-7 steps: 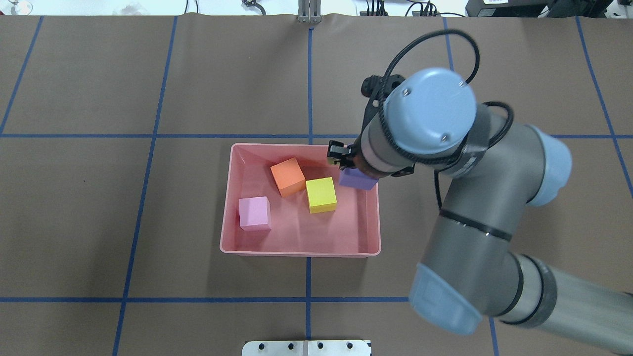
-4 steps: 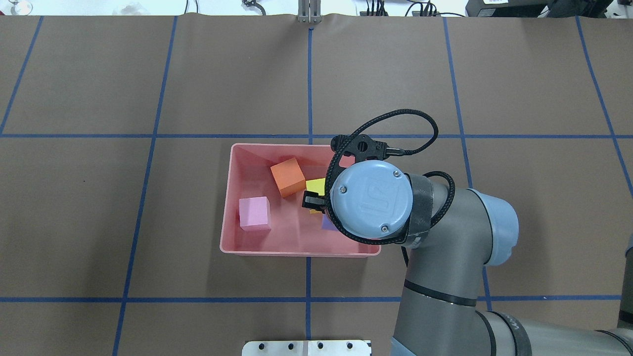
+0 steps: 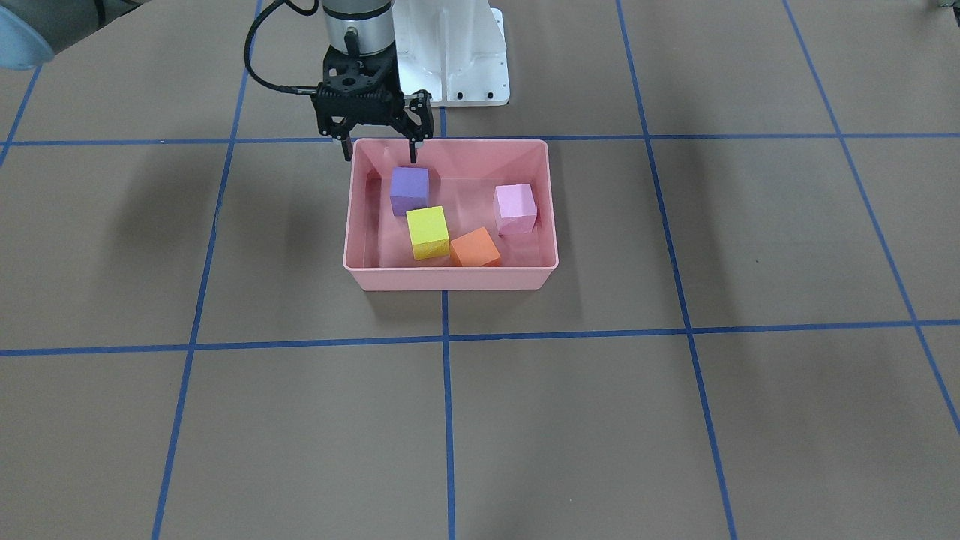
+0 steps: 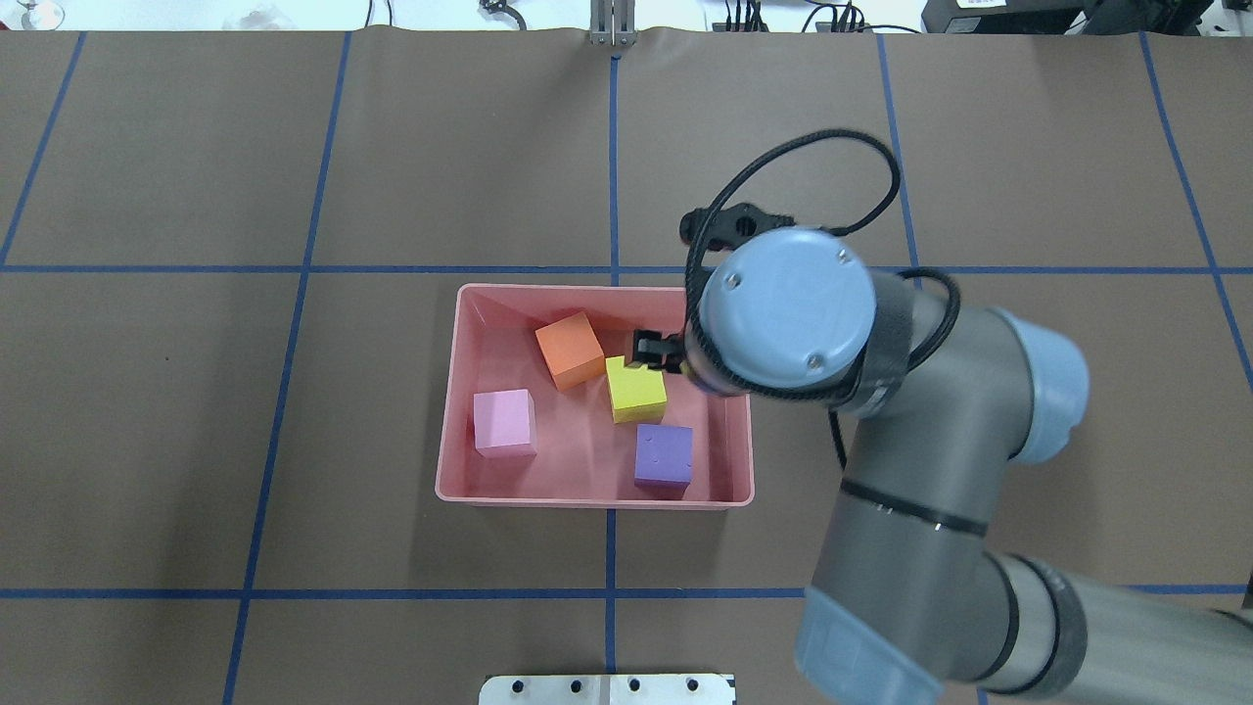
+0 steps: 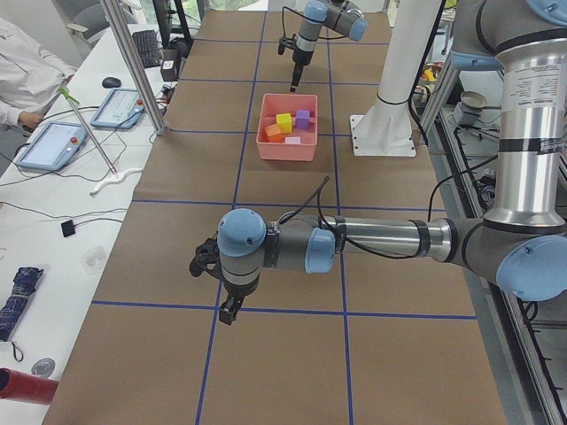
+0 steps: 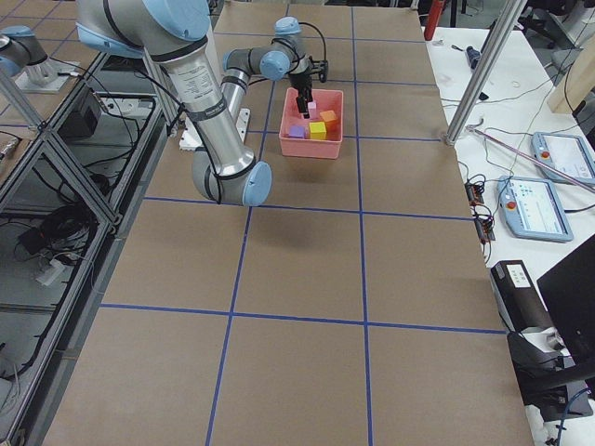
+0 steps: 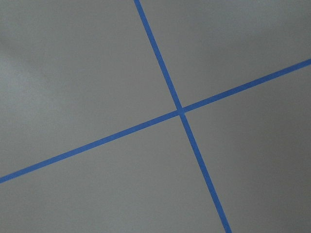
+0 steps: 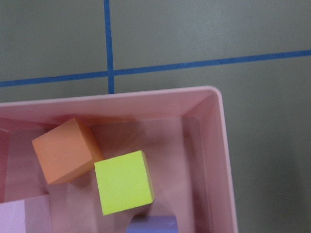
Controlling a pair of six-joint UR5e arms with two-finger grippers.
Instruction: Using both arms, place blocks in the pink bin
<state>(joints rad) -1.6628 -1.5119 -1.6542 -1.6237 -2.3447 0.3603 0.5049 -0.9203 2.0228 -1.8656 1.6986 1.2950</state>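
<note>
The pink bin (image 3: pixel 450 279) holds all four blocks: purple (image 3: pixel 409 190), yellow (image 3: pixel 427 232), orange (image 3: pixel 475 248) and pale pink (image 3: pixel 514 208). In the overhead view the purple block (image 4: pixel 664 456) lies in the bin's near right corner, right next to the yellow block (image 4: pixel 635 387). My right gripper (image 3: pixel 379 157) is open and empty, above the right part of the bin. The right wrist view looks down on the orange (image 8: pixel 65 150) and yellow (image 8: pixel 124 182) blocks. My left gripper (image 5: pixel 229 308) shows only in the exterior left view, far from the bin; I cannot tell its state.
The white metal base (image 3: pixel 450 52) stands just behind the bin on the robot's side. Blue tape lines (image 7: pixel 180 111) cross the brown table. The left arm (image 5: pixel 372 239) stretches low over the table's left end. An operator's desk with tablets (image 5: pixel 53 142) lines that side.
The right gripper carried the purple block over the bin toward the robot and let it go. The block now lies in the near right corner; the gripper has moved away, open.
</note>
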